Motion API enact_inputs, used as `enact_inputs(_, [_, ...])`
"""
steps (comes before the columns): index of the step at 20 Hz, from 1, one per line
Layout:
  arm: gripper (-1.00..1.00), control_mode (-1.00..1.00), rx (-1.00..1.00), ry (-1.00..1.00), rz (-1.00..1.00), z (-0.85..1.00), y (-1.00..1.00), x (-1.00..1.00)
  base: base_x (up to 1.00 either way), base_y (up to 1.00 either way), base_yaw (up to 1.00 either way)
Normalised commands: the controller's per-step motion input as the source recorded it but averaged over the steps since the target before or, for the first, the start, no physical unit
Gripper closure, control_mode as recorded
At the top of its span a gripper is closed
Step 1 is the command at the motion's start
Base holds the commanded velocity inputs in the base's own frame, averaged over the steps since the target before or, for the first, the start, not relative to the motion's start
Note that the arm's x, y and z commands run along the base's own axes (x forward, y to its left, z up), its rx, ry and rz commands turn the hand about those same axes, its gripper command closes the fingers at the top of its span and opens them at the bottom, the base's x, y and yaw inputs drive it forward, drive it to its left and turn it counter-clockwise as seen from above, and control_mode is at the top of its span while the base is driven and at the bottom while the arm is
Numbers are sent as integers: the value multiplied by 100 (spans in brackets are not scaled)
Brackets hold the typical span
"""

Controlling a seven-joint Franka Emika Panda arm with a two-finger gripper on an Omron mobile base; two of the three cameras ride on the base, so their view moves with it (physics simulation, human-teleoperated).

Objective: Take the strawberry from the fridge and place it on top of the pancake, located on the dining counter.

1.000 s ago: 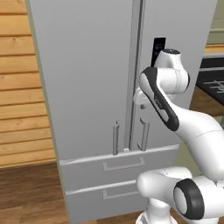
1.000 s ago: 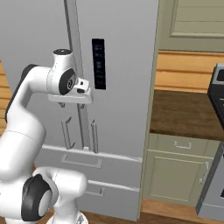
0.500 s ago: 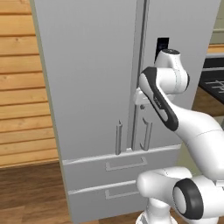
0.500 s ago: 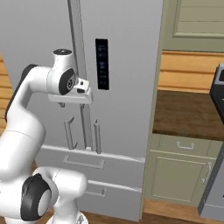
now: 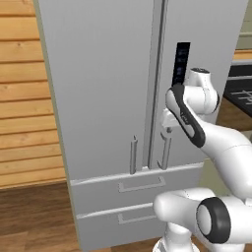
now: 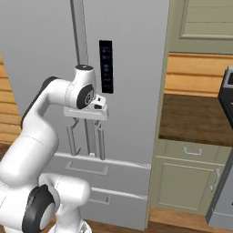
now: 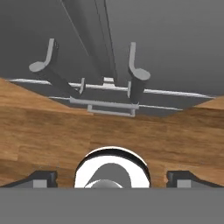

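The fridge stands with both doors shut, so the strawberry is hidden. Its two bar handles flank the door seam. My gripper hangs in front of the right door, just above the right handle, pointing down. From the other side the gripper is over the handle pair. In the hand view the handles appear from above against the fridge, and the gripper is open with nothing between its fingertips. The pancake and the dining counter are out of view.
Two drawers sit under the doors. A dark display panel is on the right door. Green-grey cabinets with a dark worktop adjoin the fridge on the right. A wood-plank wall is on its left, and a wood floor lies below.
My hand has sunk a little and drifted right, closer to the handles. The whole picture has shifted slightly with the base. The doors stay shut and the gripper stays open.
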Motion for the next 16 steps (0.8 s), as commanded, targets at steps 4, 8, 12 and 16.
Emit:
enact_inputs(4, [-100, -100, 2, 11, 0, -52, -42, 22, 0, 0, 0])
enact_inputs(8, [-100, -100, 0, 6, 0, -28, -5, 52, 0, 0, 0])
enact_inputs(12, [-100, -100, 0, 3, 0, -37, 0, 52, 0, 0, 0])
enact_inputs(16, [-100, -100, 0, 0, 0, -31, 4, 37, 0, 0, 0])
